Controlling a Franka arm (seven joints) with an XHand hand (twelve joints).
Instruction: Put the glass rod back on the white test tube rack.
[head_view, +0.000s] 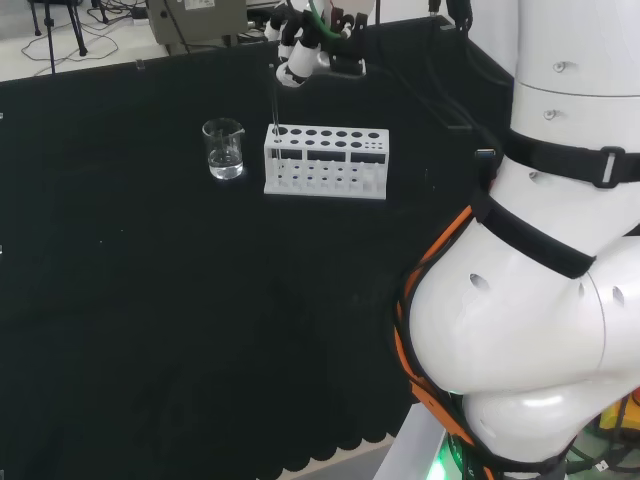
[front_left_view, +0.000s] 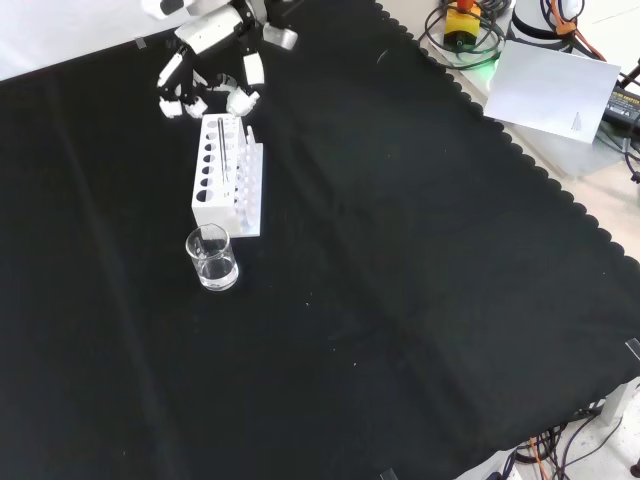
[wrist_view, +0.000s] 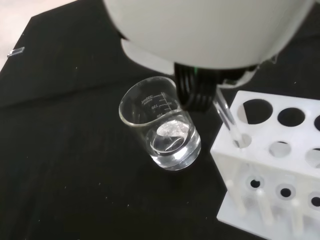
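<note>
At the top middle of the head view, the robot hand (head_view: 305, 55) is open near the top of the glass rod (head_view: 275, 100), which is thin, slippery and easy to break, over the white rack (head_view: 325, 160).

Hand (front_left_view: 215, 62) aloft (fingers (front_left_view: 247, 72) curled downward)

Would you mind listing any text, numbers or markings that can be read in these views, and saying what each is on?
No text here can be read for certain.
Beaker: faint printed graduation marks and small numbers on the glass, too blurred to read.
White sheet off the cloth's edge in the front view: one small dark mark, too small to read.
White test tube rack: no print visible.
</note>
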